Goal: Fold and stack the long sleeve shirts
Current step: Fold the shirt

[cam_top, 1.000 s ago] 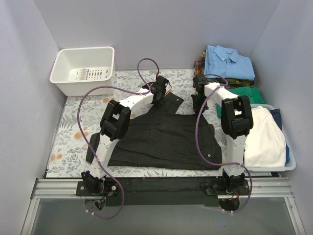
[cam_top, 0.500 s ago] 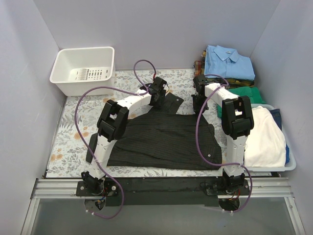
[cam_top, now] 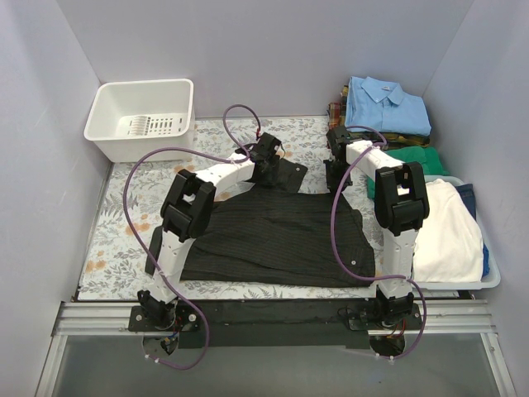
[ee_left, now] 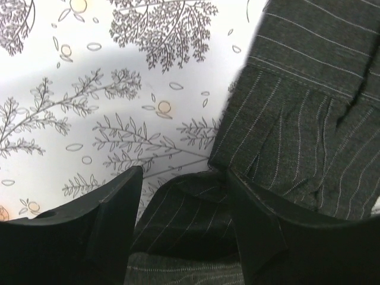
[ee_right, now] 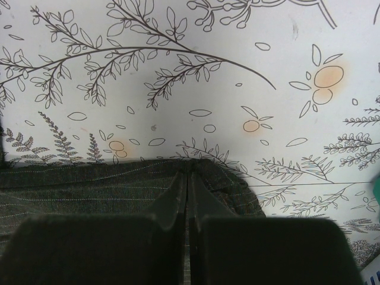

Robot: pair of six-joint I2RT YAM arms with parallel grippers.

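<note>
The black pinstriped shirt (cam_top: 277, 236) lies spread flat in the middle of the table. One sleeve (cam_top: 285, 174) points to the back, and its cuff (ee_left: 297, 113) shows in the left wrist view. My left gripper (cam_top: 266, 162) is low over that sleeve, jaws apart, with a raised fold of the pinstriped cloth (ee_left: 190, 217) between the fingers (ee_left: 116, 228). My right gripper (cam_top: 334, 175) is at the shirt's back right corner, shut on the cloth's edge (ee_right: 188, 169). A folded light blue shirt (cam_top: 387, 104) lies on a plaid one (cam_top: 335, 110) at the back right.
A white basket (cam_top: 140, 116) stands at the back left. A bin (cam_top: 488, 277) on the right holds white cloth (cam_top: 446, 231), with green cloth (cam_top: 413, 157) behind it. Floral table cover (cam_top: 124, 223) shows left of the shirt. Purple walls close three sides.
My left gripper has shifted slightly nearer over the sleeve, and its elbow has moved a little left. The right arm and the shirt's body have not moved.
</note>
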